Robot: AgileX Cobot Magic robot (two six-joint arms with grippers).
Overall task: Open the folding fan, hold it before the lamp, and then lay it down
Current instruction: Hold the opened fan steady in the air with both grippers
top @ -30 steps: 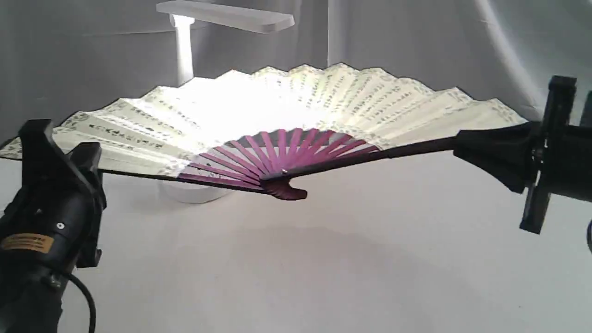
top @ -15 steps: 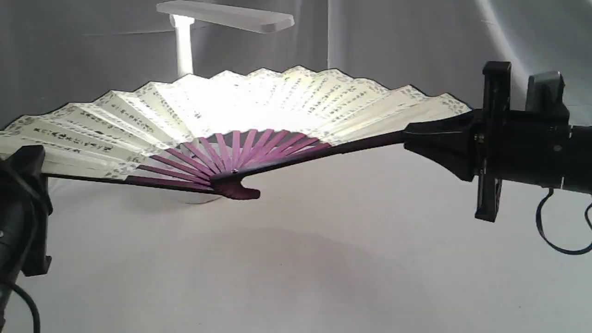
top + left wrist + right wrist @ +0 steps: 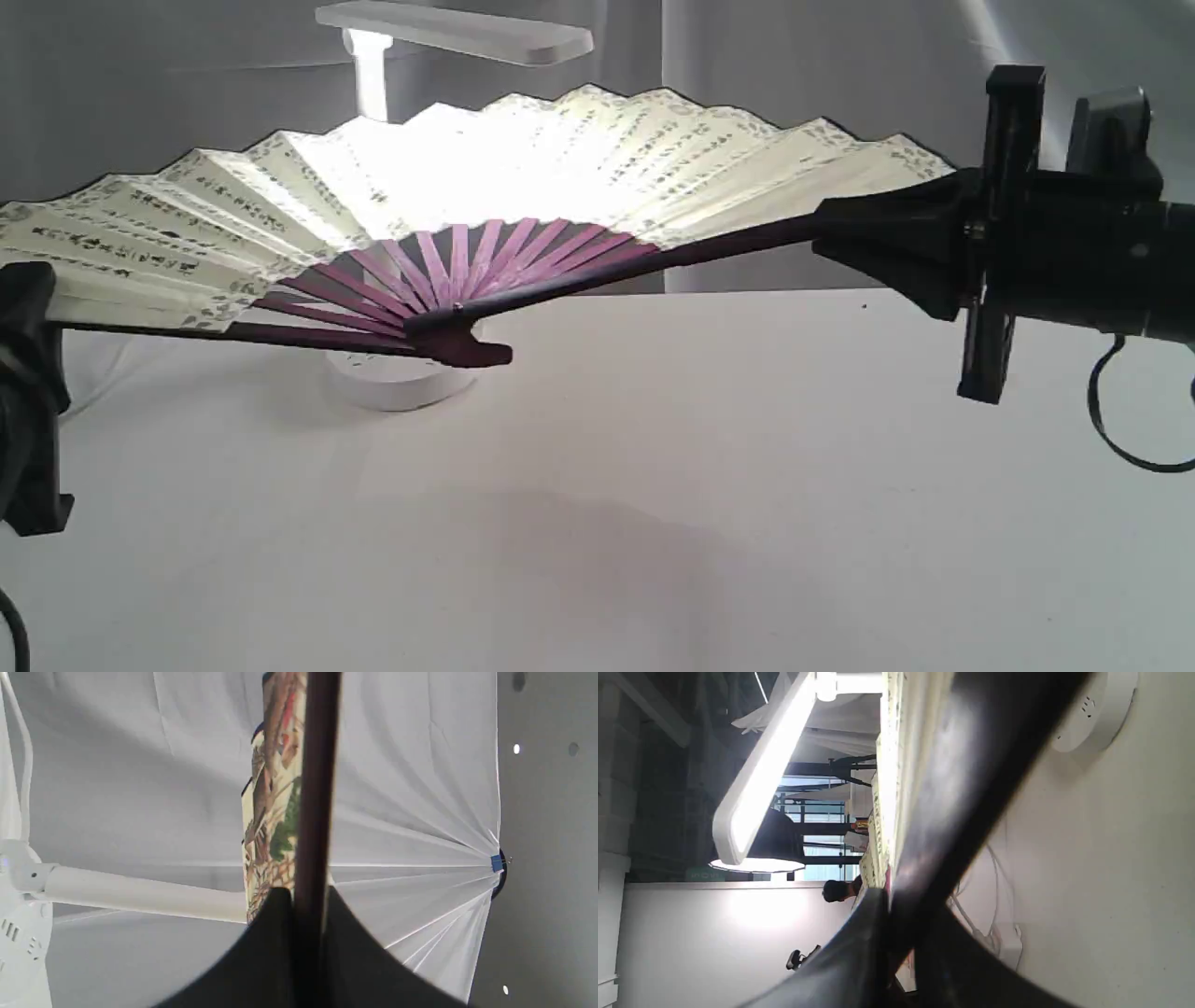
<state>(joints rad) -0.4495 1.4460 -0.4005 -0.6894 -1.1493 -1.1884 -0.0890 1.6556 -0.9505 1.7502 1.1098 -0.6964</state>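
Fan [image 3: 523,177], fully spread, is hanging above the far edge of the worktop [image 3: 653,485], just before the lamp [image 3: 485,37]. Left gripper [image 3: 306,914] and right gripper [image 3: 831,238] are each clamping one end of it. Against half a second earlier, the leaf is rising and tilting more upright. The holding step is likely finishing, with laying down yet to come.

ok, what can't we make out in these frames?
Lamp stem: exterior view, mostly hidden behind the folding fan.
Left gripper: exterior view, cut off by the frame edge.
Fan calligraphy: exterior view, too small to read, glare washes out the middle.
Fan guard: right wrist view, blurred close-up.
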